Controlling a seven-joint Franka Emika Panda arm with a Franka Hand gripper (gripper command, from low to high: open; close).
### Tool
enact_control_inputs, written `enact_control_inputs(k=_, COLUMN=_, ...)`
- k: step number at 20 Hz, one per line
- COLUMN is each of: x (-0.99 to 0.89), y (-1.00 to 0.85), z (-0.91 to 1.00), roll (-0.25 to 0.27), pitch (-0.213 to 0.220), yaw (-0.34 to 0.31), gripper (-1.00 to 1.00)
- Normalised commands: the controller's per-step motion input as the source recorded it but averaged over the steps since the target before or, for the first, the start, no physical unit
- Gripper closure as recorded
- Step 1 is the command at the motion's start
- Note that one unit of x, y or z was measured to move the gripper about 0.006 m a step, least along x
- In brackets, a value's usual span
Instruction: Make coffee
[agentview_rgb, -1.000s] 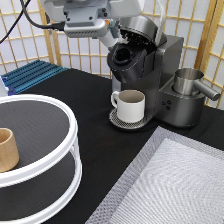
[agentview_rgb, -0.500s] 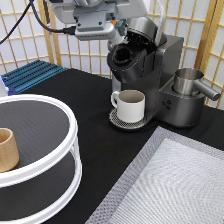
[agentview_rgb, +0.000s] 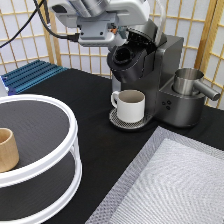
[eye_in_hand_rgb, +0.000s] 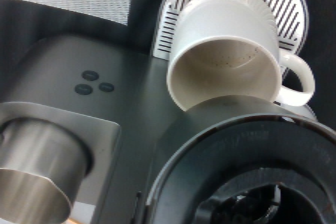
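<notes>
Obs.: gripper (agentview_rgb: 97, 31) hangs above the coffee machine (agentview_rgb: 160, 70), just up and to the side of its open brew chamber (agentview_rgb: 123, 55). A second ago it sat a little higher, close against the chamber mouth. It has since come down a little and shifted sideways.

Gripper state: cannot tell whether open or closed, as the hand's body hides its working end. Nothing is seen carried beneath it.

The coffee: not visible in either view. The chamber interior (eye_in_hand_rgb: 255, 200) reads dark (so I cannot confirm a pod is seated there).

Lid of the machine is up. White mug (agentview_rgb: 131, 105) stands on the machine's drip tray (agentview_rgb: 117, 121), directly under the chamber, and looks empty from the wrist view.

Judgement: Brewing has not started.
</notes>
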Motion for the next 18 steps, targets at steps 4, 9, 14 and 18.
enact_control_inputs(k=4, x=-0.06, y=0.26, z=-0.09, roll=-0.008, pitch=-0.058, yaw=-0.130, gripper=1.00)
enact_control_inputs(k=9, x=-0.02, y=0.37, z=-0.09, roll=-0.006, pitch=-0.019, yaw=-0.117, gripper=1.00)
enact_control_inputs(k=14, x=-0.07, y=0.11, z=-0.04, roll=0.046, pitch=0.003, yaw=-0.120, gripper=1.00)
enact_control_inputs(k=18, x=-0.20, y=0.02, z=-0.05, roll=0.078, pitch=0.005, yaw=-0.131, gripper=1.00)
